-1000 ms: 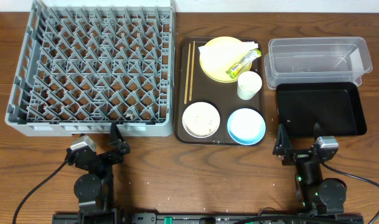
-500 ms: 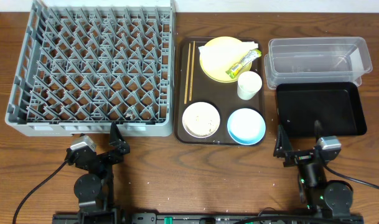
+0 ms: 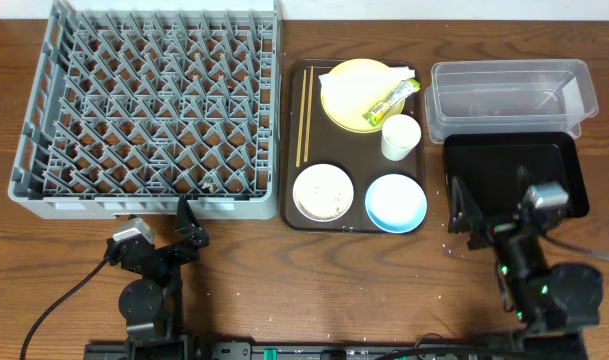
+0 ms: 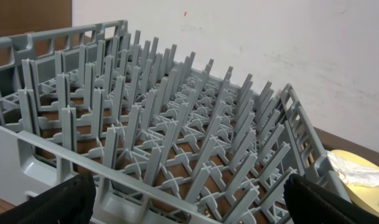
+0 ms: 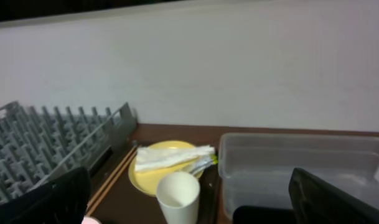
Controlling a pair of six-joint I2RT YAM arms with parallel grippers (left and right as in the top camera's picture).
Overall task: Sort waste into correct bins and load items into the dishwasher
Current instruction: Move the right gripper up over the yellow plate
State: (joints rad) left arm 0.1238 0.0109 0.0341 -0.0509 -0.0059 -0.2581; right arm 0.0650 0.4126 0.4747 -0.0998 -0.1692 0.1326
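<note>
Overhead: left fingers (image 3: pixel 188 214) apart, holding nothing, well above the table (image 3: pixel 254 285) just near of the grey dish rack (image 3: pixel 149 105). Right fingers (image 3: pixel 458 205) apart, holding nothing, at the near-left edge of the black tray (image 3: pixel 514 170); the clear tub (image 3: pixel 509 95) lies just beyond it. The brown serving tray (image 3: pixel 289 150) holds the chopsticks (image 3: pixel 305 115), white cup (image 3: pixel 400 135), white bowl (image 3: pixel 323 191) and light blue bowl (image 3: pixel 395 201). It also holds the yellow plate (image 3: pixel 349 95), which carries the napkin (image 3: pixel 404 72) and wrapper (image 3: pixel 389 100).

Left wrist: rack pegs fill the space between the spread fingers (image 4: pixel 58 199); the plate is at far right.

Right wrist: the cup stands between the spread fingers (image 5: pixel 52 199), with the plate behind it and the tub to its right.
</note>
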